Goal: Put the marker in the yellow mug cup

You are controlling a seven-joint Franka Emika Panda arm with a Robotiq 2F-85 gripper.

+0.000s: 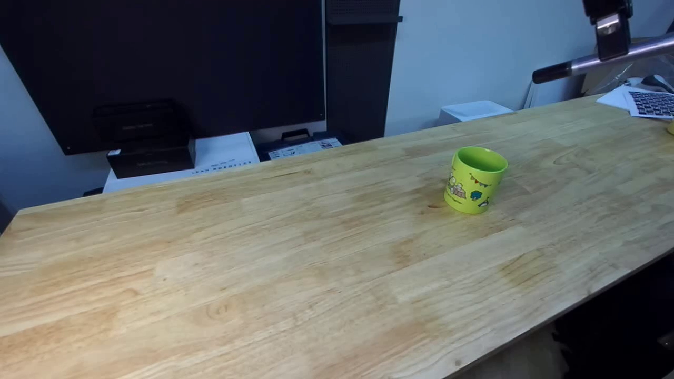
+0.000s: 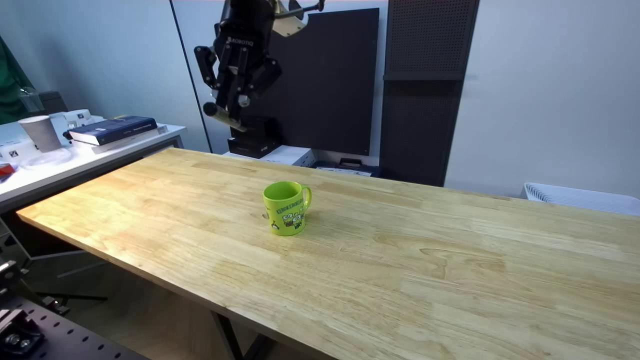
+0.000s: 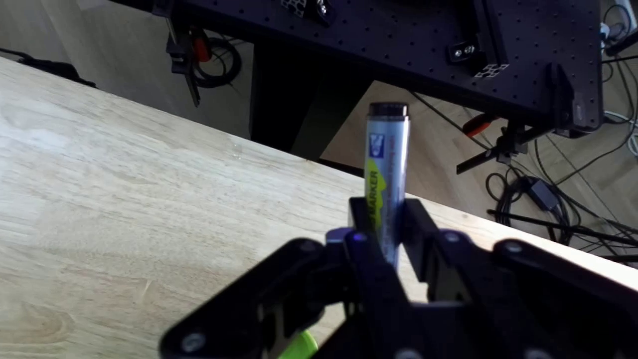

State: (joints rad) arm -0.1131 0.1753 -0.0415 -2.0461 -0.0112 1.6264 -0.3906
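Observation:
The marker is a silver stick with a black end and a yellow label. It shows in both exterior views (image 1: 585, 64) (image 2: 225, 117) and in the wrist view (image 3: 388, 149). My gripper (image 3: 386, 217) is shut on the marker's middle. In an exterior view the gripper (image 2: 233, 102) holds it roughly level, high above the table. In an exterior view only the gripper's finger (image 1: 611, 37) shows at the top right. The yellow-green mug (image 1: 474, 181) stands upright on the table, also in an exterior view (image 2: 284, 210). Only its rim edge (image 3: 301, 346) shows in the wrist view. The mug's bottom inside is hidden.
The mug stands on a wooden table (image 1: 263, 263). A side desk holds books (image 2: 112, 130) and a paper cup (image 2: 42, 134). A keyboard (image 1: 653, 103) lies at the far right end. A black perforated base (image 3: 398, 40) stands beyond the table edge. Black boxes (image 1: 152, 158) stand behind the table.

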